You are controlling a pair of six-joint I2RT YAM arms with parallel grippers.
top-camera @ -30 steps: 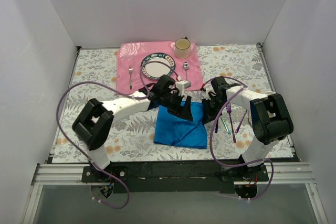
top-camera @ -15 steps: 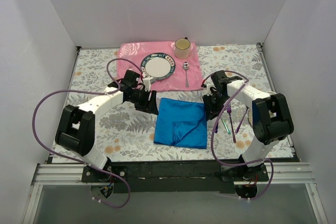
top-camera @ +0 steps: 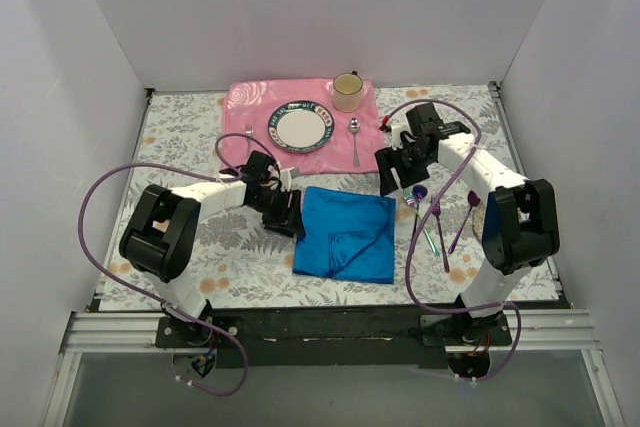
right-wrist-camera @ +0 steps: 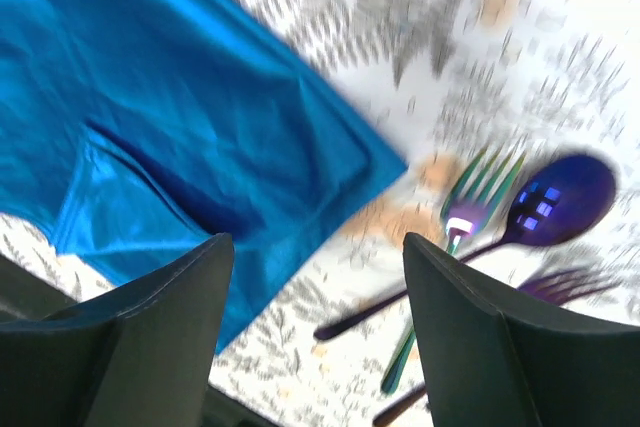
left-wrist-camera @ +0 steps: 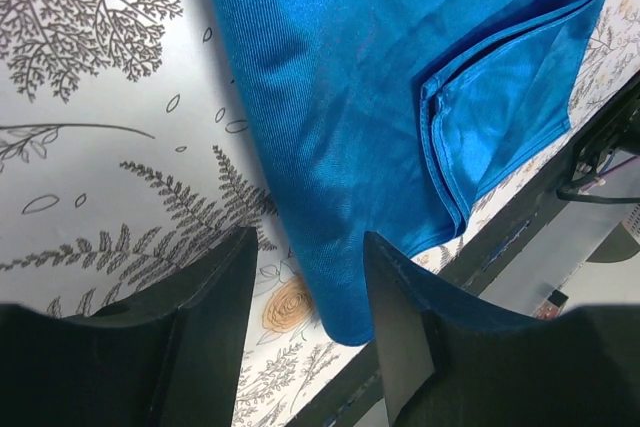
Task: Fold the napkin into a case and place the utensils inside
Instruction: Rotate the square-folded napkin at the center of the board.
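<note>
Overhead, the napkin [top-camera: 345,235] lies flat on the fern-printed table [top-camera: 180,132], folded into a rough rectangle with a smaller flap showing along its near half. The left gripper [top-camera: 288,215] sits low at the cloth's left edge and covers a bit of that border. The right gripper [top-camera: 392,175] hangs near the far right corner of the blue cloth, just beside the near right corner of the pink placemat [top-camera: 245,107]. The utensils [top-camera: 437,222] lie loose on the table to the right of the napkin – outside it – and the right arm's purple cable [top-camera: 410,247] loops across them. On the placemat stand a plate [top-camera: 300,127] and a cup [top-camera: 347,92], with a silver fork [top-camera: 248,133] left of the plate and a silver spoon [top-camera: 355,139] right of it.

The left wrist view shows dark fingers [left-wrist-camera: 225,287] parted, clamping nothing; through the gap runs the napkin's rounded folded edge, and the layered flap lies further right.

The right wrist view is smeared by motion. Its fingers [right-wrist-camera: 160,317] stand wide apart and empty above the napkin's corner. Beyond them lie an iridescent fork [right-wrist-camera: 470,202] and a purple-blue spoon [right-wrist-camera: 560,197] – a third piece below them looks like another fork, though the blur leaves that unsure.
</note>
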